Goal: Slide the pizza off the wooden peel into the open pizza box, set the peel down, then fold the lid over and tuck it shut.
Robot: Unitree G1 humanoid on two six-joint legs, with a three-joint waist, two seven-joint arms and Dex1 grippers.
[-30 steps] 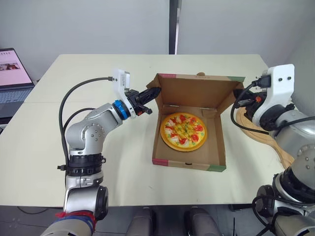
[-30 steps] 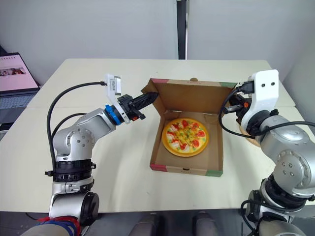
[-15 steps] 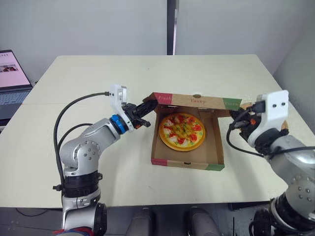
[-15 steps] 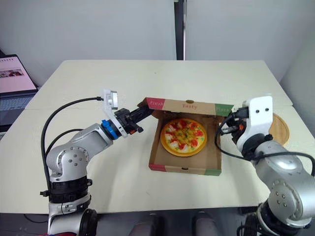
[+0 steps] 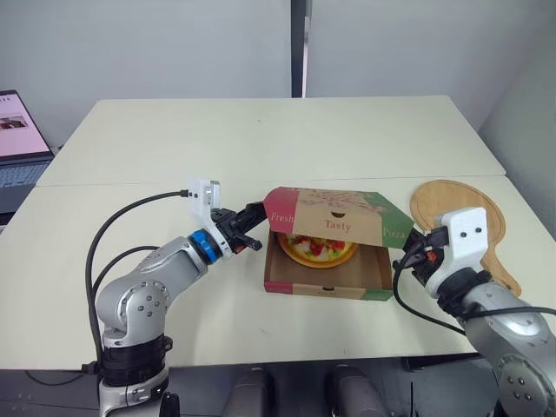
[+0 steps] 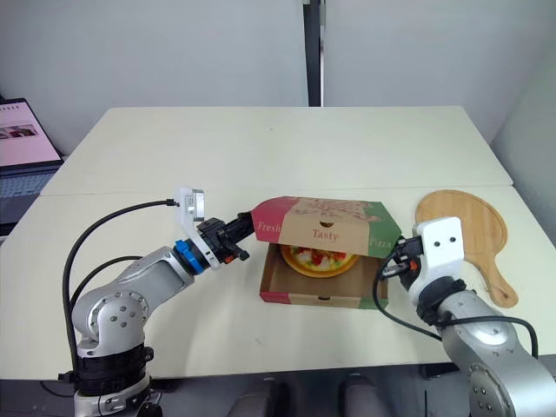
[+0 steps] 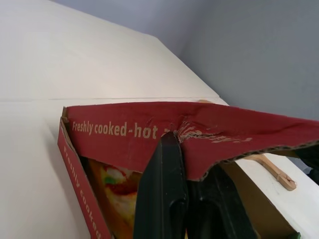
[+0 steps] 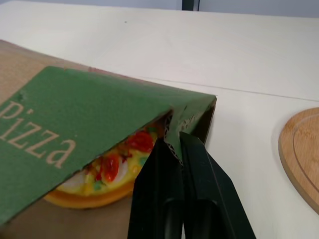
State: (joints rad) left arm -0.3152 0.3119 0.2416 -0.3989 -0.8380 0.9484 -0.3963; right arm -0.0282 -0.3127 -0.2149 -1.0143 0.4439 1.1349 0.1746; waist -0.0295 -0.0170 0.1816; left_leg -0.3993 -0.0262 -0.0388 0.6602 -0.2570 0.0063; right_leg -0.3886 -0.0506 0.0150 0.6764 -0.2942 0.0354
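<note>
The pizza box (image 5: 334, 213) is matt corrugated cardboard, frayed and rough at the edge in the left tool (image 7: 185, 164). That tool and the right tool (image 8: 177, 142) are smooth black plastic with a faint sheen. Near the right tool, the peel (image 5: 460, 204) is smooth pale wood. The table (image 5: 261, 139) is matt.

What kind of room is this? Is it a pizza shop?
Probably an office or lab, not a shop: a plain table, a laptop off to the left, and bare grey walls.
</note>
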